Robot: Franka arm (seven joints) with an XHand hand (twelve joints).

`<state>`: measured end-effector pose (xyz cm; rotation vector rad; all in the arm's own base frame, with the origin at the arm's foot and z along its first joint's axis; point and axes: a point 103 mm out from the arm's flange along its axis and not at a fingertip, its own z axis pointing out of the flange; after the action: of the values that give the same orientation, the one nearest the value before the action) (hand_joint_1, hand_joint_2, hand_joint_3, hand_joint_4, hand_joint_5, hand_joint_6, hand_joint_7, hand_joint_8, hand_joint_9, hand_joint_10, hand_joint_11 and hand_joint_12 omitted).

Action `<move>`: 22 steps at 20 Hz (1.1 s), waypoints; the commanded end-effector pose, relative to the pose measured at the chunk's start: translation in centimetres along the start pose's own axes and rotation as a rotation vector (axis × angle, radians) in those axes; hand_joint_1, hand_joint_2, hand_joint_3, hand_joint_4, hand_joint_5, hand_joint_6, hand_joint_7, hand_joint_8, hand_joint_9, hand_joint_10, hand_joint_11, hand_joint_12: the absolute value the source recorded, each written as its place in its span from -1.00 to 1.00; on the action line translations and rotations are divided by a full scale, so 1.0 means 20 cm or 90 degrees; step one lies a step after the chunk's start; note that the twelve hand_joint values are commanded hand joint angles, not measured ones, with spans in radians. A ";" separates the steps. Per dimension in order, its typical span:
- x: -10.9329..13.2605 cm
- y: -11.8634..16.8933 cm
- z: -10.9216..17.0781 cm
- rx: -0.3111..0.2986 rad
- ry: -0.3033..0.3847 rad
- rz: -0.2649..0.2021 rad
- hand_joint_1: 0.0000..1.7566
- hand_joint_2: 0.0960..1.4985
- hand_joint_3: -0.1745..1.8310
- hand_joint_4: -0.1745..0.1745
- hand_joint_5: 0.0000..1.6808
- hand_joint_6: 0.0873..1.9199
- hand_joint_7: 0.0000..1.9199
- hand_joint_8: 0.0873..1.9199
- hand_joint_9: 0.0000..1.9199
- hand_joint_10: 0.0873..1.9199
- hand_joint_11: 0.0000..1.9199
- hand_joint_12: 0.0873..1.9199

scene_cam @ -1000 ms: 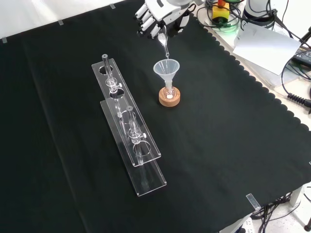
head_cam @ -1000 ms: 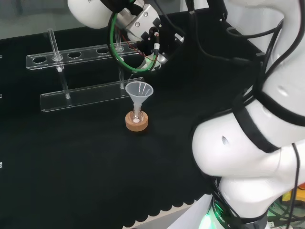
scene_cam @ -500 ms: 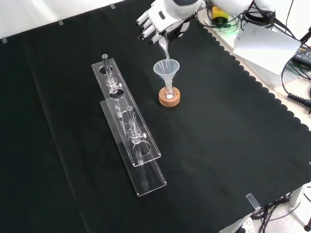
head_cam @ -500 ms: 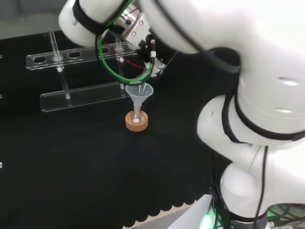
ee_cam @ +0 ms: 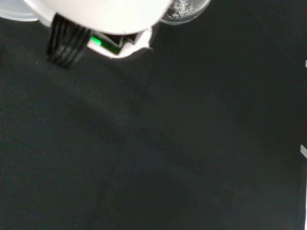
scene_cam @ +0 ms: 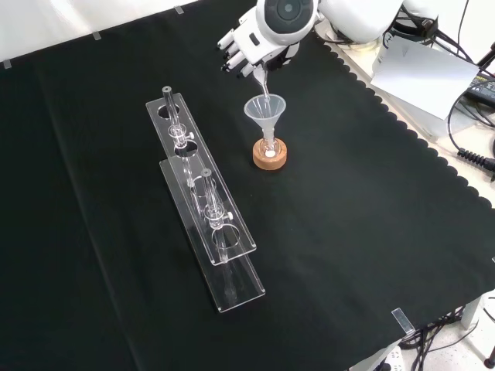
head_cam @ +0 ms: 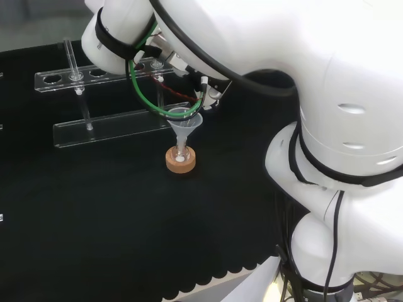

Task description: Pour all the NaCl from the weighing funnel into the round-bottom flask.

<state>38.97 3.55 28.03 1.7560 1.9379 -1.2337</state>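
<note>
Hand (scene_cam: pixel 246 40) lower over one funnel (scene_cam: pixel 265 109), one flask (scene_cam: pixel 269 148).

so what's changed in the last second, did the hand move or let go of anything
In the front view the hand has come down slightly, bringing the weighing funnel spout into the mouth of the plastic funnel. It has not let go. The flask on the cork ring and the tube racks stayed put.
</note>
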 end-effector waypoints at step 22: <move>0.03 -0.03 -0.06 -0.016 -0.086 -0.008 0.28 -0.28 -0.05 1.00 0.49 -0.25 -0.45 -0.44 -0.04 -0.66 -0.33 0.17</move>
<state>38.55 4.84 28.44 1.6161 1.8975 -1.2821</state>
